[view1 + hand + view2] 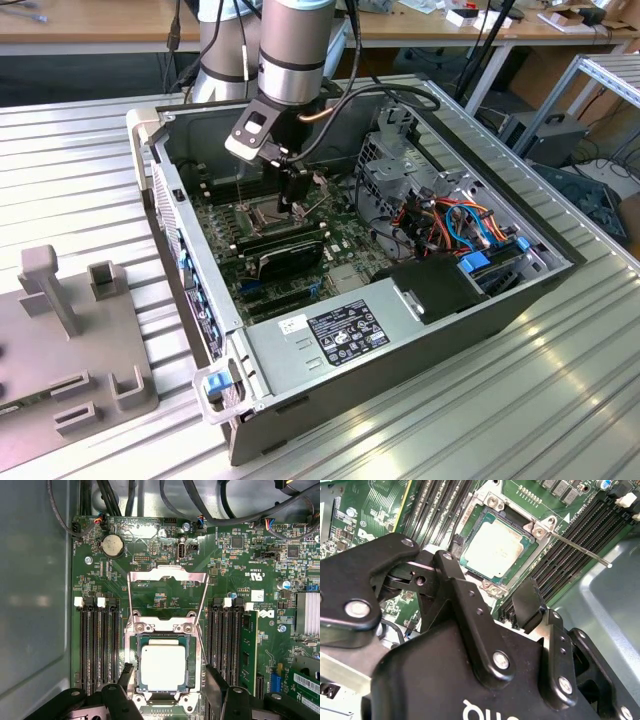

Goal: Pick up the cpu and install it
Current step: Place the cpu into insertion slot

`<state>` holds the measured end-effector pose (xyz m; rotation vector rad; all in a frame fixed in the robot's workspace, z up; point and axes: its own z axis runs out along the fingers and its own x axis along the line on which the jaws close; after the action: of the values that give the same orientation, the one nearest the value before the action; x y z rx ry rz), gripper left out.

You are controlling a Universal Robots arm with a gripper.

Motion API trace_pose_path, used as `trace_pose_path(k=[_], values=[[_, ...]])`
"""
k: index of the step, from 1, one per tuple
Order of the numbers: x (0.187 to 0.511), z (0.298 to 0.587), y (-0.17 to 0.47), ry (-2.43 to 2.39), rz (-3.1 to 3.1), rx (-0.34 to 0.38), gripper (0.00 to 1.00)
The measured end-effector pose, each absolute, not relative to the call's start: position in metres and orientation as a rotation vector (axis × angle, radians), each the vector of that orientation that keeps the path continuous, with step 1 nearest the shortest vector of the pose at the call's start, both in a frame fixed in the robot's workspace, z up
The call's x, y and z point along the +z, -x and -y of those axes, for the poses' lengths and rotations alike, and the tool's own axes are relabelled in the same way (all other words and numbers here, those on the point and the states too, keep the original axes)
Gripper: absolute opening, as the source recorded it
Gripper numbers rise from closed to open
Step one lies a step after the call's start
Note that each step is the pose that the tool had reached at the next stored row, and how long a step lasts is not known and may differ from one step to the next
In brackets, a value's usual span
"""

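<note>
**Silver-grey square metal-topped cpu (162,667) lies in metal-framed socket (161,627); black pincer (170,672) released above it.**
Judged light, stiff, fragile: hold opposite edges.

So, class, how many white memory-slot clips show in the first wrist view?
4 white clips: two on one side of the cpu, two on the other; more may be hidden.

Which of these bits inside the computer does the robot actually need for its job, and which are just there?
Part of the job: cpu, lying in its socket; hinged frame, swung open; tool, open, fingers either side of the cpu.

Just there: memory slots; coin battery; black card; coloured cables; grey holder.
</note>
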<state>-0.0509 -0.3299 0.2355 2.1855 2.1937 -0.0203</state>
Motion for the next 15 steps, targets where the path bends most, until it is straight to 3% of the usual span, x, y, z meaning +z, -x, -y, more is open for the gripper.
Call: trace_pose_path(k=[2, 5, 6, 8, 9, 10, 11, 12, 15], values=[[0.2356, 0.3299, 0.0509, -2.185, -2.194, -0.021, 0.66], [0.2355, 0.3299, 0.0509, -2.185, -2.193, -0.021, 0.47], [0.2355, 0.3299, 0.0509, -2.185, -2.193, -0.022, 0.47], [0.2355, 0.3299, 0.0509, -2.185, -2.193, -0.022, 0.35], [0.2355, 0.3299, 0.0509, -2.184, -2.193, -0.023, 0.23], [0.2355, 0.3299, 0.0509, -2.184, -2.193, -0.023, 0.17], [0.2355, 0.3299, 0.0509, -2.184, -2.193, -0.023, 0.17], [0.2355, 0.3299, 0.0509, -2.184, -2.193, -0.023, 0.11], [0.2355, 0.3299, 0.0509, -2.184, -2.192, -0.024, 0.11]])
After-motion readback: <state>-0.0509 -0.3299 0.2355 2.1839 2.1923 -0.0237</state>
